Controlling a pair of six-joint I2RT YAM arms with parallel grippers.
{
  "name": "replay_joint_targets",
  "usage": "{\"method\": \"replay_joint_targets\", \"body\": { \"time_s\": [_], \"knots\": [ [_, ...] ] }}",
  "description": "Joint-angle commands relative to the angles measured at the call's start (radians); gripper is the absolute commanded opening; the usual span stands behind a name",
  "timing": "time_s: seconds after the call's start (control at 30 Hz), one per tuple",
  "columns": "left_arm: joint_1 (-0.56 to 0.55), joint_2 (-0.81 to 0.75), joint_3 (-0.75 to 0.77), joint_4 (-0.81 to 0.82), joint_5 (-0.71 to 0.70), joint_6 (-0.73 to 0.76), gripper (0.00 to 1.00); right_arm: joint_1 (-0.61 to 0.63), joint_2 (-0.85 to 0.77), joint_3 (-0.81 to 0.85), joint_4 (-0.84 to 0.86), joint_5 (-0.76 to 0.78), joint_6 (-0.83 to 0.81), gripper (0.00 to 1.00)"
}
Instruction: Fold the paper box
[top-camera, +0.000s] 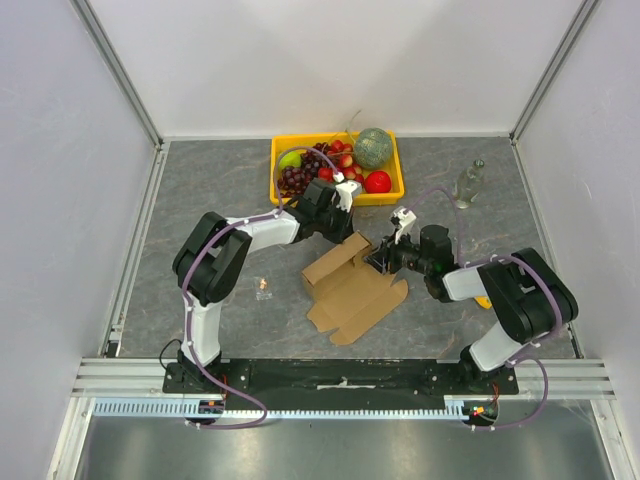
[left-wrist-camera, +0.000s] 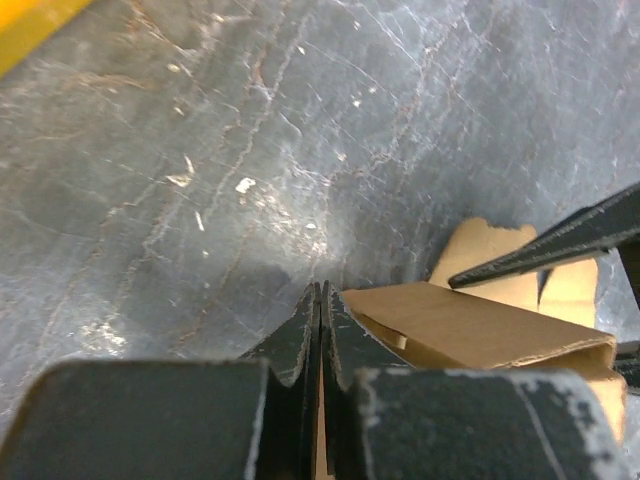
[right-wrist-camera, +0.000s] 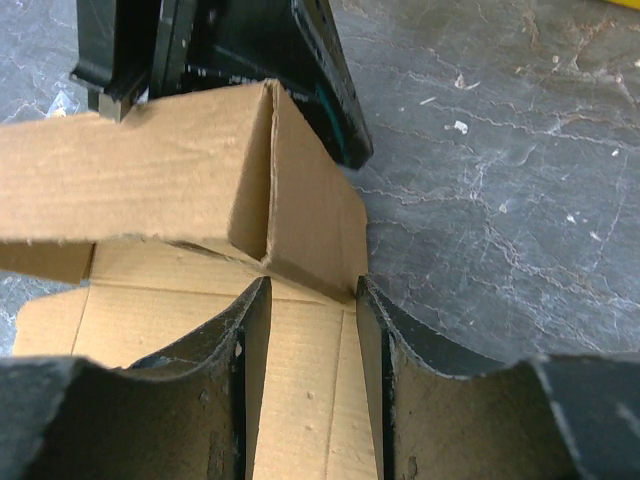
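Paper box (top-camera: 352, 285) sits part-folded on the table (top-camera: 220, 180) between the arms. It looks light and stiff, bending only at creases. Left gripper (left-wrist-camera: 320, 295) is clenched on a raised flap's thin edge, a good hold; right gripper (right-wrist-camera: 312, 285) is still closed on the upright corner flap.

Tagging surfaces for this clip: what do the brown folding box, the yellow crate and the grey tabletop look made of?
The brown folding box: corrugated cardboard, matte; faint flute lines, raw cut edges. The yellow crate: probably moulded plastic, smooth, evenly coloured. The grey tabletop: veined stone look, slight sheen; stone or laminate, unclear.
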Motion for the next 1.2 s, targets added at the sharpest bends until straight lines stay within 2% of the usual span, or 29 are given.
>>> {"method": "replay_joint_targets", "body": {
  "time_s": [0.0, 0.37, 0.7, 1.17],
  "knots": [
    [0.001, 0.002, -0.020, 0.062, 0.124, 0.000, 0.03, 0.015, 0.039, 0.005, 0.165, -0.016, -0.013, 0.47],
    [0.001, 0.014, -0.035, 0.059, 0.129, 0.006, 0.02, 0.055, 0.083, 0.005, 0.264, 0.041, -0.029, 0.49],
    [0.001, 0.016, -0.041, 0.067, 0.147, -0.005, 0.02, 0.078, 0.113, -0.017, 0.325, 0.154, -0.031, 0.34],
    [0.001, 0.013, -0.061, 0.091, 0.172, -0.028, 0.02, 0.149, 0.114, -0.003, 0.268, 0.292, -0.092, 0.18]
  ]
}}
